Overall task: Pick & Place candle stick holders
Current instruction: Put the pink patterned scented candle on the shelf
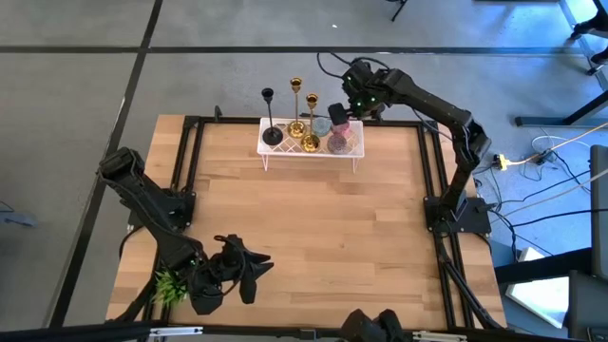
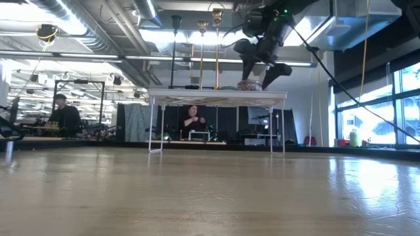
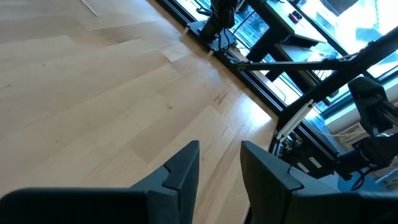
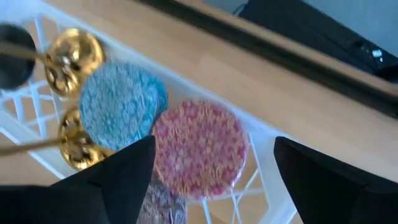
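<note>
Black elbow bent, your right arm reaches out over the far edge of the bench, right claw (image 1: 344, 118) pointing down with its jaws spread wide and nothing in them. Straight beneath it sit a pink disc (image 4: 200, 148) and a blue disc (image 4: 122, 107) on the white wire rack (image 1: 353, 150). Just off to its side stand the candle stick holders (image 1: 295, 119). Left claw (image 1: 249, 275) hangs high at the near edge, partly parted, empty, beside the green plant (image 1: 169, 284).

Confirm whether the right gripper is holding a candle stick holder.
No: the right gripper hangs open above the pink disc, gripping nothing.
</note>
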Robot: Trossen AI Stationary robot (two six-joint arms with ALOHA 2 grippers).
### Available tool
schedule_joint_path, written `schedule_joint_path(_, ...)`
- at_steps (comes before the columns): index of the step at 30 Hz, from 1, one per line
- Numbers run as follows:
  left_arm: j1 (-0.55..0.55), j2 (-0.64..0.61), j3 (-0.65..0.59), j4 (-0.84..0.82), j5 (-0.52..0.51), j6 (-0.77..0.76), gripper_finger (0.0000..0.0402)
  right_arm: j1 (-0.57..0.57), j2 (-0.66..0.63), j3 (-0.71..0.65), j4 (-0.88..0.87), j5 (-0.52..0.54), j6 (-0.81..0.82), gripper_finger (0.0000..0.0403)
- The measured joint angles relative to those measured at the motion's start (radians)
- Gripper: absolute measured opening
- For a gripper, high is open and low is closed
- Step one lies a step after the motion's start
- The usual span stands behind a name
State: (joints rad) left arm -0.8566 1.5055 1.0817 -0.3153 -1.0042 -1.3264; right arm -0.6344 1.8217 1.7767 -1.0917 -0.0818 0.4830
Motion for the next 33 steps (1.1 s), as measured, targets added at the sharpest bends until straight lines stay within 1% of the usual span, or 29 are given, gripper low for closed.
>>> schedule_joint_path(6, 0.001, 0.000, 0.000, -0.004, -0.005, -0.015, 0.0113, -0.006, -0.005, 0.000, 0.075, -0.010, 0.003, 0.0331)
schedule_joint_path(11, 0.002, 0.000, 0.000, -0.004, -0.020, -0.029, 0.0113, -0.012, -0.005, 0.000, 0.169, -0.106, 0.019, 0.0331)
schedule_joint_path(15, 0.009, 0.000, 0.000, -0.033, -0.044, -0.072, 0.0113, -0.013, -0.005, 0.000, 0.234, -0.129, 0.012, 0.0330)
schedule_joint_path(17, 0.014, 0.000, 0.000, -0.077, -0.111, -0.147, 0.0112, -0.014, -0.006, 0.000, 0.244, -0.129, -0.034, 0.0330)
schedule_joint_path(21, 0.030, 0.000, 0.000, -0.195, -0.336, -0.412, 0.0096, -0.015, -0.006, 0.000, 0.242, -0.129, -0.178, 0.0330)
schedule_joint_path(23, 0.052, 0.000, 0.000, -0.239, -0.397, -0.524, 0.0082, -0.015, -0.006, 0.000, 0.242, -0.129, -0.219, 0.0330)
schedule_joint_path(24, 0.067, 0.000, 0.000, -0.248, -0.411, -0.550, 0.0075, -0.015, -0.006, 0.000, 0.241, -0.129, -0.241, 0.0330)
schedule_joint_path(26, 0.101, 0.000, 0.000, -0.249, -0.413, -0.556, 0.0060, -0.015, -0.006, 0.000, 0.241, -0.129, -0.281, 0.0330)
schedule_joint_path(29, 0.144, 0.000, 0.000, -0.234, -0.391, -0.520, 0.0038, -0.015, -0.006, 0.000, 0.240, -0.124, -0.296, 0.0327)
schedule_joint_path(31, 0.166, 0.000, 0.000, -0.234, -0.389, -0.515, 0.0025, -0.015, -0.006, 0.000, 0.240, -0.123, -0.297, 0.0316)
schedule_joint_path(33, 0.180, 0.000, 0.000, -0.231, -0.384, -0.519, 0.0013, -0.015, -0.006, 0.000, 0.239, -0.121, -0.297, 0.0296)
